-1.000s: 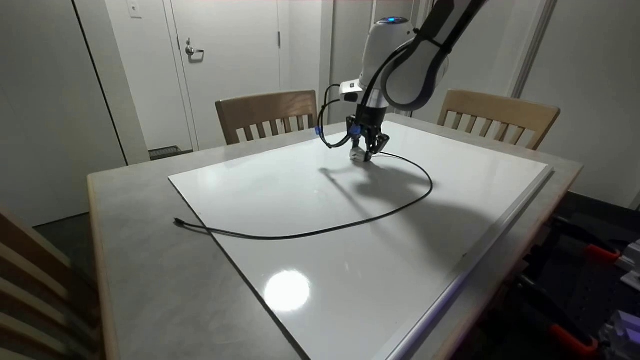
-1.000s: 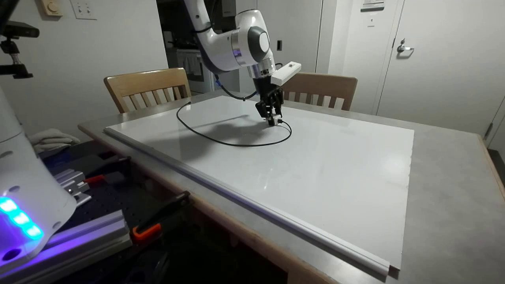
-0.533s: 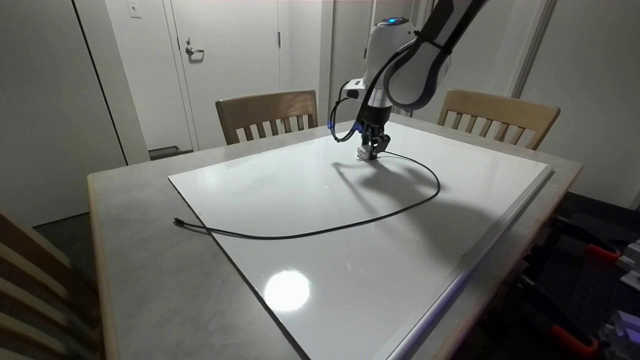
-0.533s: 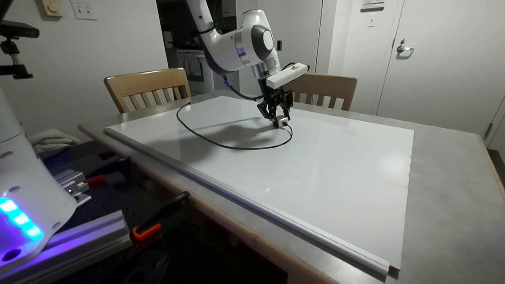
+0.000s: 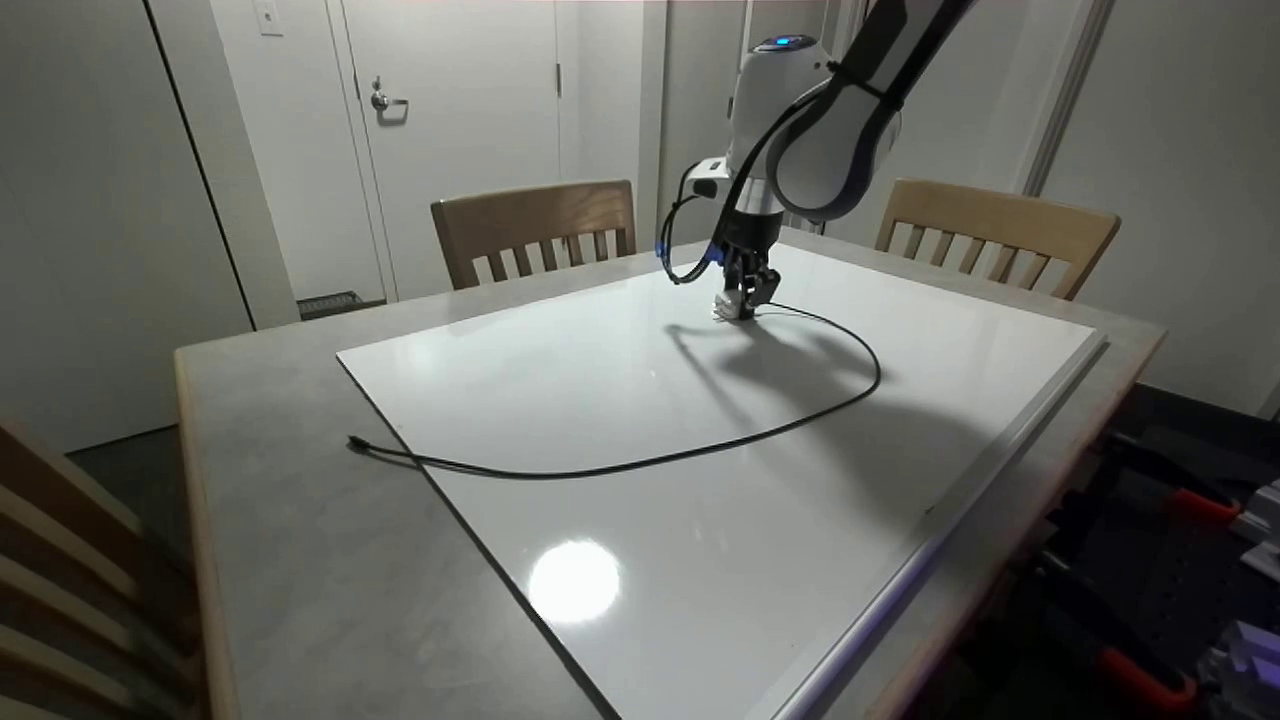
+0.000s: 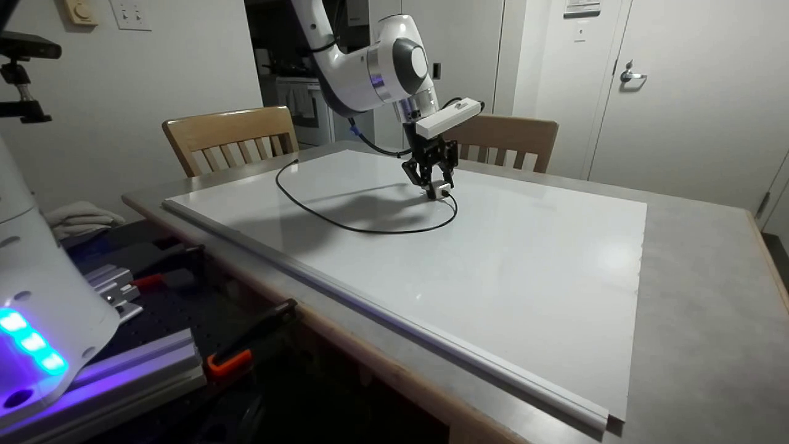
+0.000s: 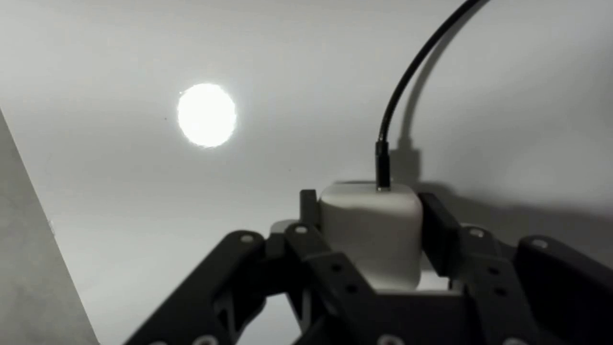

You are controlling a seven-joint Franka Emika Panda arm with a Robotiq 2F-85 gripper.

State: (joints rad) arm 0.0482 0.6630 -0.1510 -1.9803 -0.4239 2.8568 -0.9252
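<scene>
In the claw a charger block is held. Beneath the claw, a board is laid on a table; from the block, a cable is led across the board, away from the claw.

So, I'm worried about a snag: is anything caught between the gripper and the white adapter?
Nothing visible: in the wrist view the gripper is closed on the white adapter from both sides, and the black cable leaves one end, outside the grip.
</scene>
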